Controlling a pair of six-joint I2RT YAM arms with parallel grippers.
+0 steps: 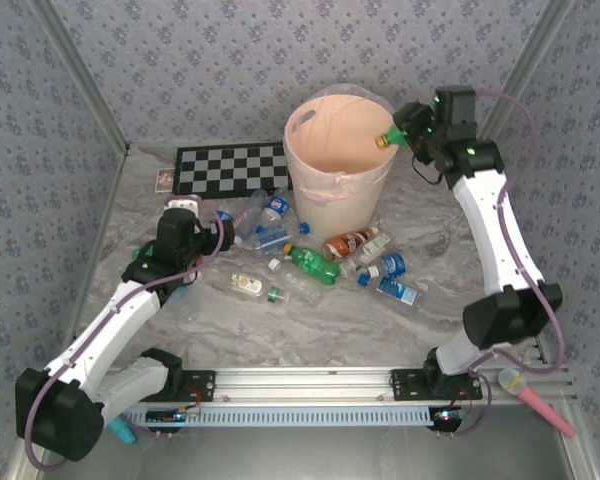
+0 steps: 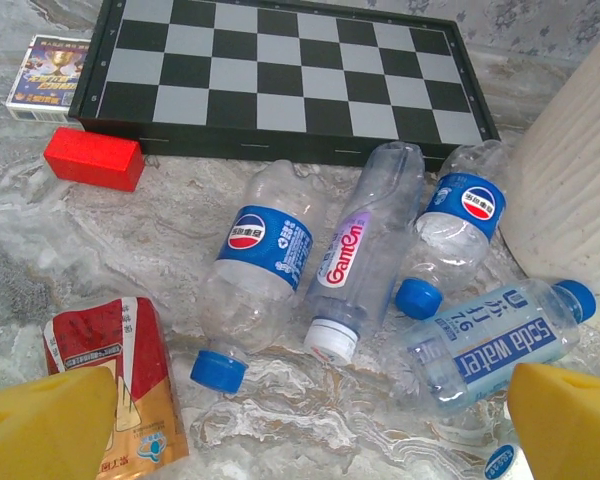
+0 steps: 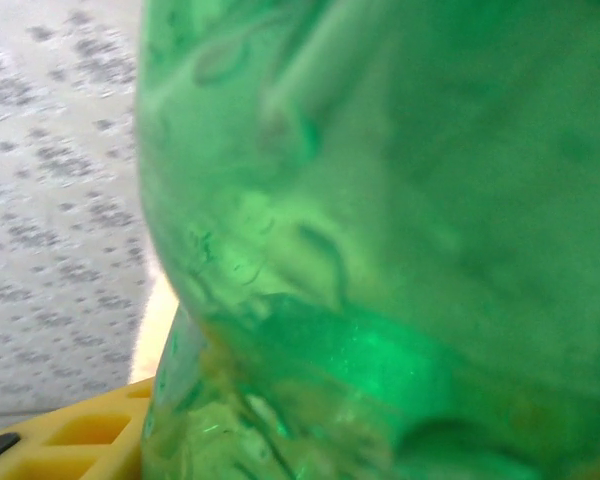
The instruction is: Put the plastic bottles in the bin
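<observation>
Ahead of the fingers (image 2: 42, 420), a white-capped bottle (image 2: 365, 250) is showing "Ganten"; a blue-capped bottle (image 2: 490, 345) (just beyond one finger) is showing "Soda Water".

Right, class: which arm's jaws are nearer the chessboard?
Left. The left jaws hover open just in front of the chessboard; the right jaws hold a green bottle by the bin, beyond the board's right end.

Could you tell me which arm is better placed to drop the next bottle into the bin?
Right. The right gripper holds a green bottle at the bin rim; the left gripper hangs open above the bottles lying on the table, holding nothing.
</observation>
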